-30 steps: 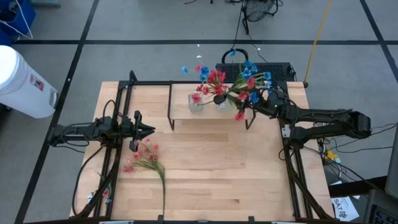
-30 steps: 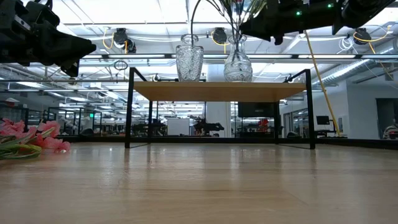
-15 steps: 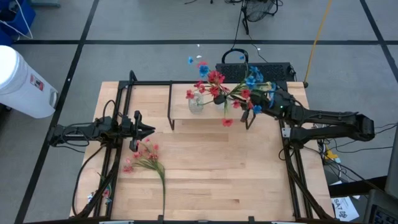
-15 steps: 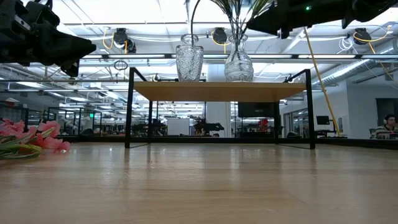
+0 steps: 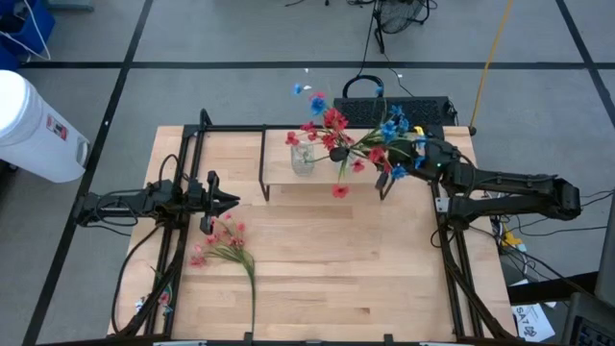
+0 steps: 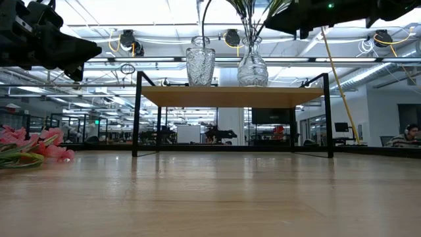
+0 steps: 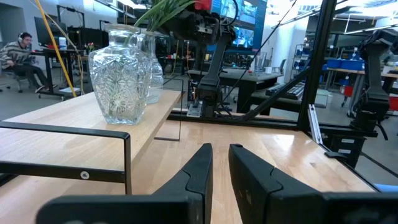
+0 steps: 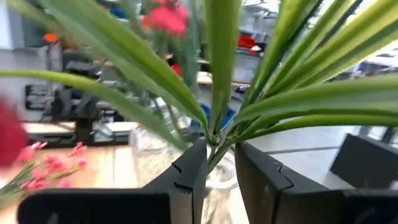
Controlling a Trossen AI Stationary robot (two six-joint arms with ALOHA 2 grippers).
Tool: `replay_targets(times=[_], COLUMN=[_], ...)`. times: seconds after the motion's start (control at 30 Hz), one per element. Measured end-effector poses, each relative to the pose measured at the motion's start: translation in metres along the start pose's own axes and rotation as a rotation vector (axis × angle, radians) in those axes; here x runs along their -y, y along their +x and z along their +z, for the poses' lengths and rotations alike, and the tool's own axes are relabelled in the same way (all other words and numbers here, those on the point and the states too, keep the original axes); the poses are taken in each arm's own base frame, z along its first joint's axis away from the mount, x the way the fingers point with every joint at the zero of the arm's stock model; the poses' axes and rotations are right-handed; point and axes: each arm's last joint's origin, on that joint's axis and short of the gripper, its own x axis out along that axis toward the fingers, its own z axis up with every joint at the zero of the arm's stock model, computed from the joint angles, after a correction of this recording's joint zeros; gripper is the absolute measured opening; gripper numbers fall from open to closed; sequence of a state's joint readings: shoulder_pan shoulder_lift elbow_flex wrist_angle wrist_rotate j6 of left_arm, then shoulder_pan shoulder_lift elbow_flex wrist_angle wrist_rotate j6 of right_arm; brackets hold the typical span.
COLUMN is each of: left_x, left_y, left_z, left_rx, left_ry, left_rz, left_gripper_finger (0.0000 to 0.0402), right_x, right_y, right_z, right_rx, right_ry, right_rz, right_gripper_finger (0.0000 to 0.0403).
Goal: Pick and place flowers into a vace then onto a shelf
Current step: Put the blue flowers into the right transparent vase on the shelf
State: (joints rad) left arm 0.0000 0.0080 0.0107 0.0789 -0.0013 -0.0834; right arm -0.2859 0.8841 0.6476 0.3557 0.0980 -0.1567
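A bunch of red and blue flowers (image 5: 357, 135) stands with its stems in the right-hand glass vase (image 6: 252, 64) on the low wooden shelf (image 5: 282, 174) at the table's far side. My right gripper (image 5: 413, 154) is at the shelf's right end, above the vase, and shut on the bunch. A second glass vase (image 5: 303, 160) stands on the shelf to the left of it. A pink spray (image 5: 219, 242) lies flat on the table at the near left. My left gripper (image 5: 233, 200) waits slightly open just beyond the pink spray, left of the shelf. My right gripper pinches the bunch's green stems (image 8: 214, 142) between its two fingers, just below where the long leaves fan out. The fingers come in about level from the table's right side and lie across the stems. The stems' lower ends (image 6: 249, 31) go down into the vase's neck.
Black frame rails (image 5: 183, 207) run along the table's left and right sides (image 5: 452, 259). A black box (image 5: 437, 108) sits behind the shelf, and a white bin (image 5: 34, 115) stands on the floor at the left. Bare wood (image 5: 346, 269) fills the table's middle and near part.
My right gripper has drawn a little toward the table's right edge and slightly up. The bunch has swung in the vase: its low red blossom has moved toward the table's left and near side. Both vases have stayed in place.
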Motion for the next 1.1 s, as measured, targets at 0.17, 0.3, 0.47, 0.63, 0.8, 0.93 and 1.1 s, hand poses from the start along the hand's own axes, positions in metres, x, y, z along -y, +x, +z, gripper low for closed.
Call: replay_targets(times=[0.17, 0.3, 0.47, 0.63, 0.8, 0.93, 1.1], left_x=[0.000, 0.000, 0.000, 0.000, 0.000, 0.000, 0.000], left_y=[0.000, 0.000, 0.000, 0.000, 0.000, 0.000, 0.000], left_z=[0.000, 0.000, 0.000, 0.000, 0.000, 0.000, 0.000], left_rx=[0.000, 0.000, 0.000, 0.000, 0.000, 0.000, 0.000], left_ry=[0.000, 0.000, 0.000, 0.000, 0.000, 0.000, 0.000], left_rz=[0.000, 0.000, 0.000, 0.000, 0.000, 0.000, 0.000], left_gripper_finger=[0.0058, 0.0058, 0.0058, 0.0058, 0.0058, 0.0058, 0.0058], right_x=[-0.002, -0.002, -0.001, 0.000, 0.000, -0.001, -0.001], right_y=[0.000, 0.000, 0.000, -0.001, -0.001, -0.001, 0.001], right_z=[-0.010, -0.011, -0.007, -0.003, 0.004, 0.004, 0.001], right_rx=[-0.097, -0.106, -0.070, -0.027, 0.040, 0.045, 0.020], right_ry=[-0.007, -0.005, 0.003, 0.010, 0.022, 0.046, 0.064], right_rz=[0.022, 0.017, 0.006, 0.000, 0.018, 0.046, 0.049], right_gripper_finger=[0.0023, 0.0003, 0.0040, 0.0096, 0.0130, 0.0133, 0.0115])
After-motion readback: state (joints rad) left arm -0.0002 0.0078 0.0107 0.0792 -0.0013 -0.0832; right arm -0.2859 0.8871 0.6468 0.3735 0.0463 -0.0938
